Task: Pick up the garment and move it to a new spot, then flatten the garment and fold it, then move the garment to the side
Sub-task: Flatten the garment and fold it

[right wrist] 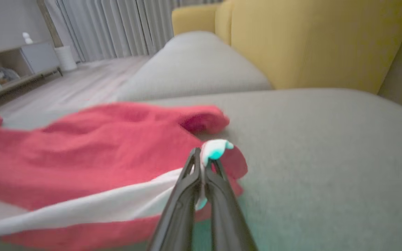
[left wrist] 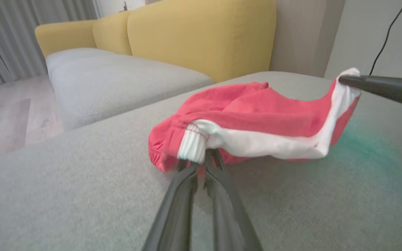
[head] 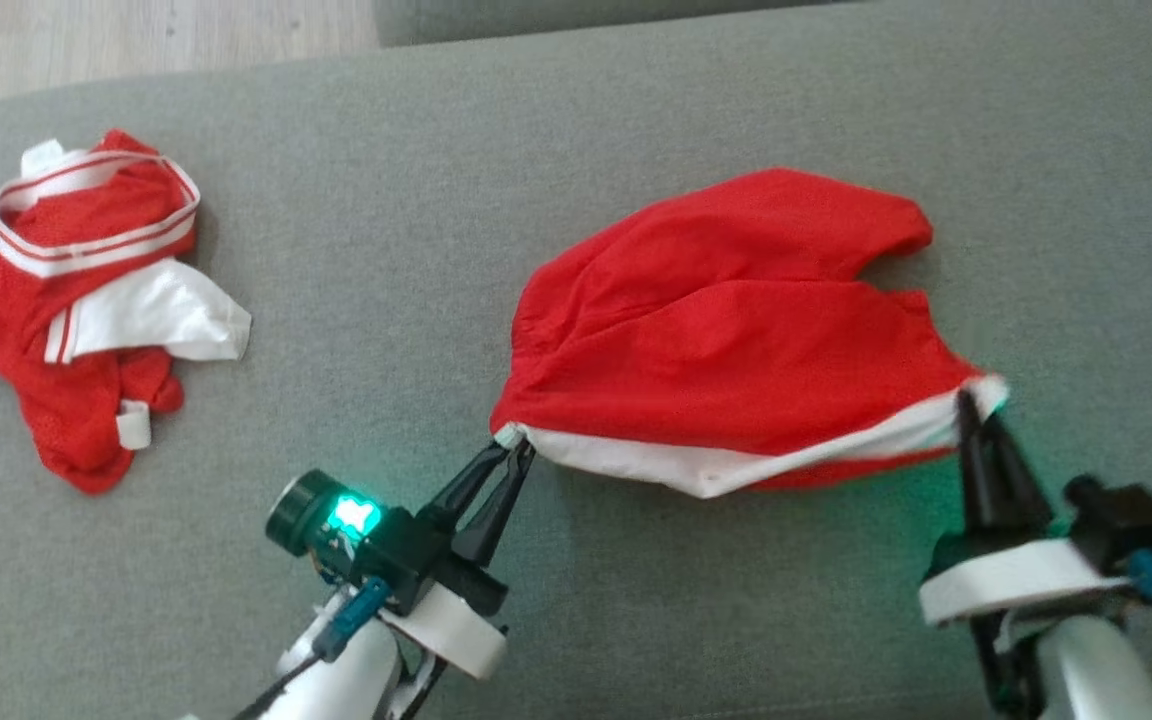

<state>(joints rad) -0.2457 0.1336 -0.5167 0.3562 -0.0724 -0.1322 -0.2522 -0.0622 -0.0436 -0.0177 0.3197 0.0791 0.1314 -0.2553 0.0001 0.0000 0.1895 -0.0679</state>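
L gripper [head: 516, 447]: jaws pressed together, pinching the ribbed white corner of the red shorts [head: 736, 320]. In L wrist view the cloth sits right btwn the two tips. R gripper [head: 968, 402]: jaws closed tight too, nipping the opposite white corner. A bit of fabric pokes past its tips, tinted green by the gripper light.

Both sets of fingers point up the head view, well apart, w/ the white band [head: 736, 465] strung btwn them and sagging in the middle. Near edge of shorts is raised at both corners. Rest of the red fabric lies rumpled on the grey cushion [head: 636, 100], gathered edge toward the L, a notch in the far-R edge. Shorts sit centre-right of the cushion.

Far L on same cushion, well apart: a crumpled red-and-white jersey [head: 76, 300], neither gripper near it. Green lamp [head: 354, 513] lit on L wrist.

Beyond the cushion, pale wood floor [head: 136, 45] at top L. Wrist views show a yellow backrest [left wrist: 201, 35], a second grey seat [left wrist: 117, 76] and grey curtains [right wrist: 117, 28].
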